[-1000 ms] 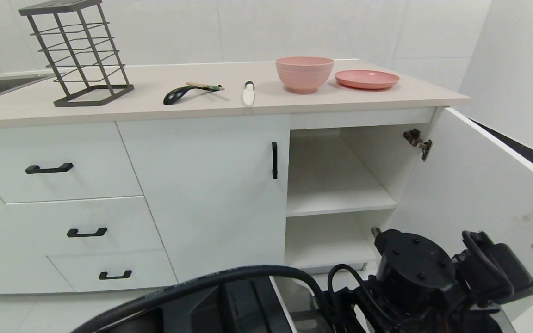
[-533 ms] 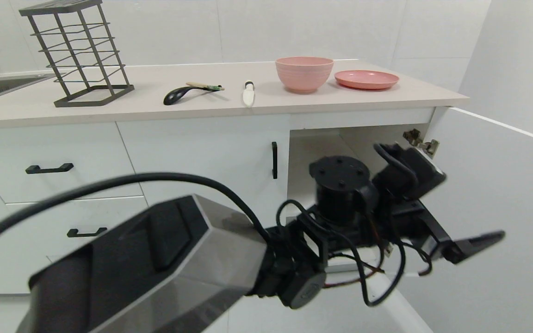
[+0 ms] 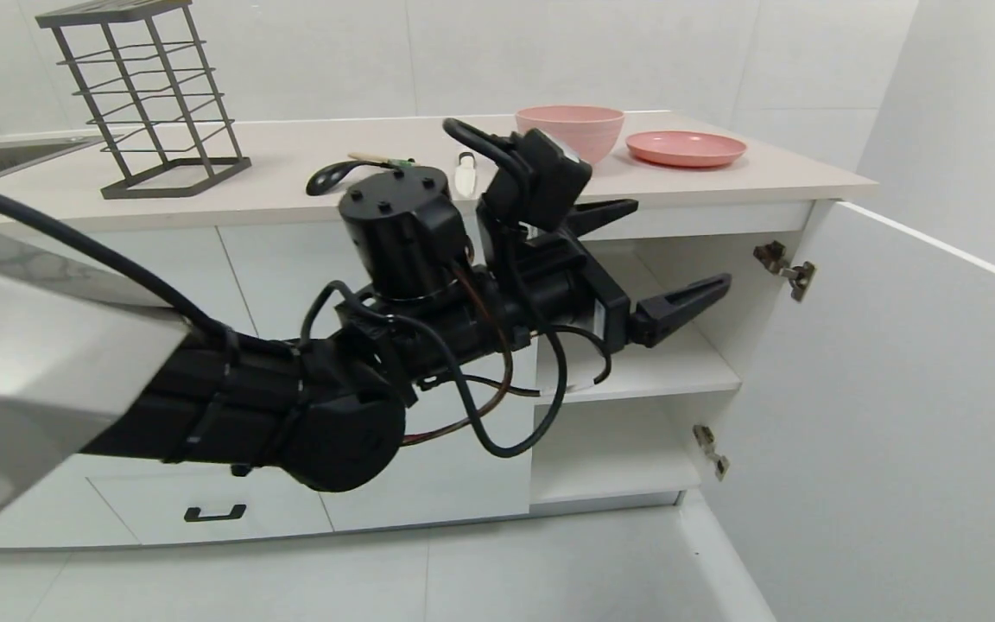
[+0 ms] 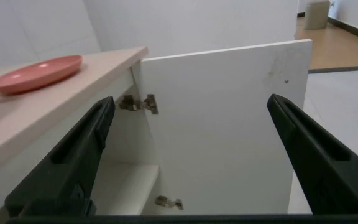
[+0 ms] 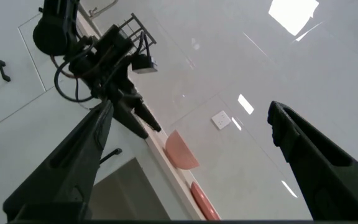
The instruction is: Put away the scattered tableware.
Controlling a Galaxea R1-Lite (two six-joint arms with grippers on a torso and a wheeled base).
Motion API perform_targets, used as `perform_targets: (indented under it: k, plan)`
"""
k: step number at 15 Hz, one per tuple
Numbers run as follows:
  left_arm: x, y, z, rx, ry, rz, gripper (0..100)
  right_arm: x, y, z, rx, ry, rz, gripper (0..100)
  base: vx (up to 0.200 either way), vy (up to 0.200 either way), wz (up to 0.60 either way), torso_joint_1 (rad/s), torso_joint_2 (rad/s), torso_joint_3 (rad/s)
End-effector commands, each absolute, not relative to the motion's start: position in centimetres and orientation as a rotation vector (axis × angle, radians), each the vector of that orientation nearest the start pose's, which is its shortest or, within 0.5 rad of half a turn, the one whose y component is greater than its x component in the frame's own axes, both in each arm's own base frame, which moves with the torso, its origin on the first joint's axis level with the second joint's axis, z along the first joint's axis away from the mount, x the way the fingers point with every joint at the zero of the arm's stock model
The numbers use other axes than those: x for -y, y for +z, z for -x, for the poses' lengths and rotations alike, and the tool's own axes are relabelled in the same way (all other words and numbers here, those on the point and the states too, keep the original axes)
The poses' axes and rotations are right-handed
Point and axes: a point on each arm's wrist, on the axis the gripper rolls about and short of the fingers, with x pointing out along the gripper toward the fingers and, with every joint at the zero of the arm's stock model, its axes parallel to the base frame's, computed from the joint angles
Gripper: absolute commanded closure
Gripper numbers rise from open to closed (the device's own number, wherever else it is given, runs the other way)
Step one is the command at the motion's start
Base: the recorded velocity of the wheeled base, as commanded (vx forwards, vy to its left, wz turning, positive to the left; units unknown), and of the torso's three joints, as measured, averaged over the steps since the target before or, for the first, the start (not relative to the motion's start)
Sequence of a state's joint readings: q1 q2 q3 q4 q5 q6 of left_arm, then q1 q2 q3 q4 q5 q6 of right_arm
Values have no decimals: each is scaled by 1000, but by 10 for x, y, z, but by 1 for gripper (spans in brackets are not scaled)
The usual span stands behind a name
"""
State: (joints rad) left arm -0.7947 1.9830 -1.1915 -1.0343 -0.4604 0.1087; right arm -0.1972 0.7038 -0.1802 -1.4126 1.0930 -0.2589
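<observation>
our left gripper (image 3: 683, 242), fingers spread open, hangs under the counter (image 3: 774, 177) edge; the pink plate (image 3: 686, 147) lies above and beyond it.

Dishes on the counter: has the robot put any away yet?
Not yet. Done: the cupboard door is open. In hand: nothing; the left gripper is open and empty in front of the cupboard. Left: the pink bowl, pink plate, black spoon and white utensil all sit on the counter.

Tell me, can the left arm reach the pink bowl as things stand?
Probably yes. The left gripper is open just below the front edge of the countertop, near the pink bowl, with nothing between them; it would need to rise first.
</observation>
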Motion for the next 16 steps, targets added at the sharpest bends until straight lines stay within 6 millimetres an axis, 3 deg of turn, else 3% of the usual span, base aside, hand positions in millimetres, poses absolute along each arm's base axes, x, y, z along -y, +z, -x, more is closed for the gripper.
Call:
perform_targets:
  k: [1, 5, 6, 10, 16]
  plan:
    - [257, 251, -259, 367, -1188, -53, 0, -18, 242, -14, 872, 746, 795, 0, 0, 0, 0, 0, 0, 0]
    - [217, 255, -249, 348, -1121, -71, 0, -20, 238, 0, 906, 777, 790, 0, 0, 0, 0, 0, 0, 0]
    - [199, 256, -247, 343, -1081, -80, 0, -21, 236, 4, 905, 802, 764, 0, 0, 0, 0, 0, 0, 0]
    - [155, 268, -234, 389, -975, -131, 0, -21, 235, 19, 964, 737, 761, 0, 0, 0, 0, 0, 0, 0]
    - [104, 276, -198, 429, -862, -154, 0, -21, 187, 46, 900, 813, 681, 0, 0, 0, 0, 0, 0, 0]
